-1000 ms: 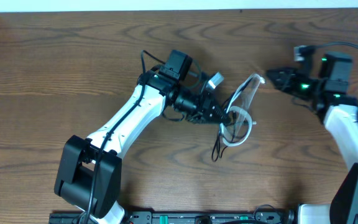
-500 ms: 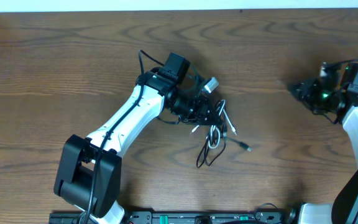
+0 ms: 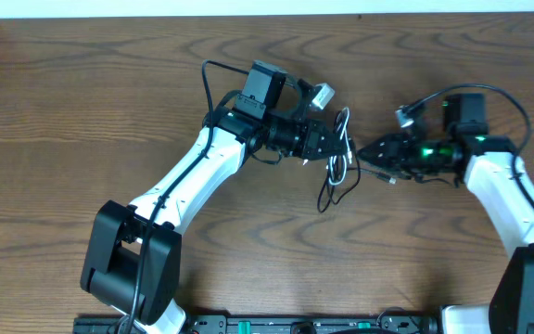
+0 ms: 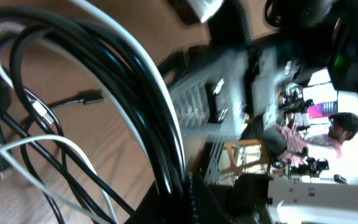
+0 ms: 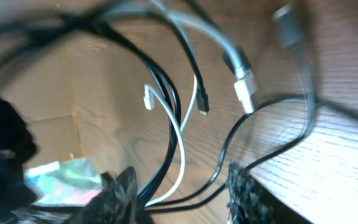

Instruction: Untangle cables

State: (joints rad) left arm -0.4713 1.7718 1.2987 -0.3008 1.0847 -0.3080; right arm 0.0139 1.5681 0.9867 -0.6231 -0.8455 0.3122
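My left gripper (image 3: 335, 146) is shut on the tangled bundle and holds it at the table's middle. The white cable (image 3: 342, 125) and the black cable (image 3: 325, 197) hang from it in loose loops. In the left wrist view, thick black strands (image 4: 135, 68) and a thin white strand (image 4: 73, 146) run into the jaws (image 4: 182, 193). My right gripper (image 3: 369, 154) points left, just right of the bundle. In the right wrist view its fingers (image 5: 185, 193) are open, with black loops (image 5: 169, 87) and the white cable (image 5: 179, 134) lying between them. A silver plug (image 5: 244, 87) lies nearby.
The wooden table (image 3: 82, 111) lies under both arms. The left arm's own black wire (image 3: 213, 74) loops above its wrist. The right arm's wire (image 3: 508, 97) arcs over its wrist at the right.
My right gripper has swung left from the table's right edge up to the bundle. My left gripper has moved the bundle forward, and the loops hang differently.
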